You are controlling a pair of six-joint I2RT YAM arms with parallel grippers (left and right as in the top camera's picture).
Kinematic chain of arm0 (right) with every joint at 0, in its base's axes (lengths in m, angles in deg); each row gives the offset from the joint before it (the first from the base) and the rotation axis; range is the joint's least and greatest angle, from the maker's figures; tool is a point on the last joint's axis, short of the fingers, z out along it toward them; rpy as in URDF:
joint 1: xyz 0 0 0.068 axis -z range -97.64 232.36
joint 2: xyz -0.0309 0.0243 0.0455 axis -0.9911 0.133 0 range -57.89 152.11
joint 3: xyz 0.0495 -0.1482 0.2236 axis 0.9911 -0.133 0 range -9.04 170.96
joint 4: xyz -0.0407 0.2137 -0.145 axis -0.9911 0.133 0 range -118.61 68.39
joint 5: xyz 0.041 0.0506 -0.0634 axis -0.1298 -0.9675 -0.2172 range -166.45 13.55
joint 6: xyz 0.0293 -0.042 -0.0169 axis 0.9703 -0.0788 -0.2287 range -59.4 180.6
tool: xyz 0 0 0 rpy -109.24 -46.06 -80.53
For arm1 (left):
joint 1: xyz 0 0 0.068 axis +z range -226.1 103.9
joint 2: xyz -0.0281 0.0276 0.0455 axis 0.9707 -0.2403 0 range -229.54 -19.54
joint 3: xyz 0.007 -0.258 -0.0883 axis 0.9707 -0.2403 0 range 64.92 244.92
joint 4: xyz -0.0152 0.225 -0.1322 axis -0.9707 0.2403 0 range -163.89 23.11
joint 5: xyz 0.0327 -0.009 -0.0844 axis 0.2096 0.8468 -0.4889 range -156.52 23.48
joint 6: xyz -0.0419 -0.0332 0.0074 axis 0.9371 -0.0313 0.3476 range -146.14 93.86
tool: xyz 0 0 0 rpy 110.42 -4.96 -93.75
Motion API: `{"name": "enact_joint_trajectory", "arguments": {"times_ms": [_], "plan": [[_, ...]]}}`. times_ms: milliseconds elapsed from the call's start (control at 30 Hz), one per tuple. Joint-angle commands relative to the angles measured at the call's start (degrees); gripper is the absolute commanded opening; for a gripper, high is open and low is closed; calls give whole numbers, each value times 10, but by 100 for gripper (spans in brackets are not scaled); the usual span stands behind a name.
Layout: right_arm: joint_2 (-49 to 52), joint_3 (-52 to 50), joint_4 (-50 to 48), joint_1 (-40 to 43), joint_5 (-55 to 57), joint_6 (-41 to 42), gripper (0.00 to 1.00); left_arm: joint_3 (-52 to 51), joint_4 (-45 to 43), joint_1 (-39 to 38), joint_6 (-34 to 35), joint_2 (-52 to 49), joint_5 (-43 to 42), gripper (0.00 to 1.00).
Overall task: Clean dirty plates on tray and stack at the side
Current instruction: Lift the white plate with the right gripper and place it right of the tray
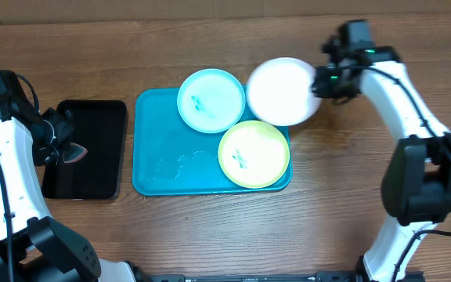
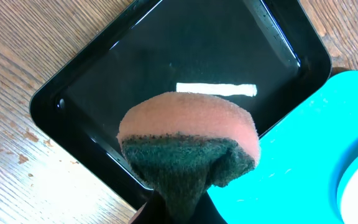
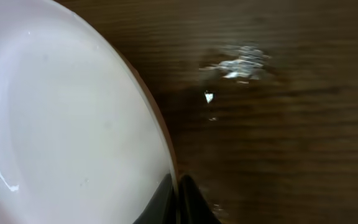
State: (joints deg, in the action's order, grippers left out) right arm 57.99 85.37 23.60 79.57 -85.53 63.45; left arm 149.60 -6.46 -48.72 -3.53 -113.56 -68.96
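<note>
**White plate by the rim, sponge in the other hand**

My right pincer (image 1: pixel 319 81) is pinched on the right-hand rim of the white plate (image 1: pixel 283 91). The wrist view shows the two fingertips closing over the edge from either face. The plate looks like light, stiff plastic with a glossy, slippery surface, so I judge the thin lip is the only sound place to hold it, and a plate gripped at one edge may tilt.

It hangs over the far right corner of the tray (image 1: pixel 159 168), partly out over the table (image 1: pixel 351 235). It is lifted. My right arm reaches in from the right, with the wrist bent towards the plate.

The blue plate (image 1: pixel 211 99) and the yellow-green plate (image 1: pixel 254 153) lie on the tray, both smeared at the centre.

My left pincer (image 1: pixel 69 150) squeezes a soft sponge (image 2: pixel 188 140) over the black tray (image 1: pixel 92 149).
</note>
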Motion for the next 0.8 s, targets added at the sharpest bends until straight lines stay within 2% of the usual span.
{"name": "enact_joint_trajectory", "arguments": {"times_ms": [0,433,500,533,633,767], "plan": [[-7,-14,-5,58,-4,6,4,6,-2,0,12,-2,-9,4],[-7,-94,-58,169,0,6,5,6,-2,0,12,-2,-9,5],[-7,-95,-54,170,0,6,29,6,-4,0,12,-2,-14,5],[-7,-95,-53,170,0,6,38,6,-5,0,12,-2,-17,5],[-9,-82,-31,170,-5,6,56,6,-6,0,12,-2,-17,5],[-22,-29,16,165,-56,4,59,6,-6,0,12,-2,-17,6]]}}
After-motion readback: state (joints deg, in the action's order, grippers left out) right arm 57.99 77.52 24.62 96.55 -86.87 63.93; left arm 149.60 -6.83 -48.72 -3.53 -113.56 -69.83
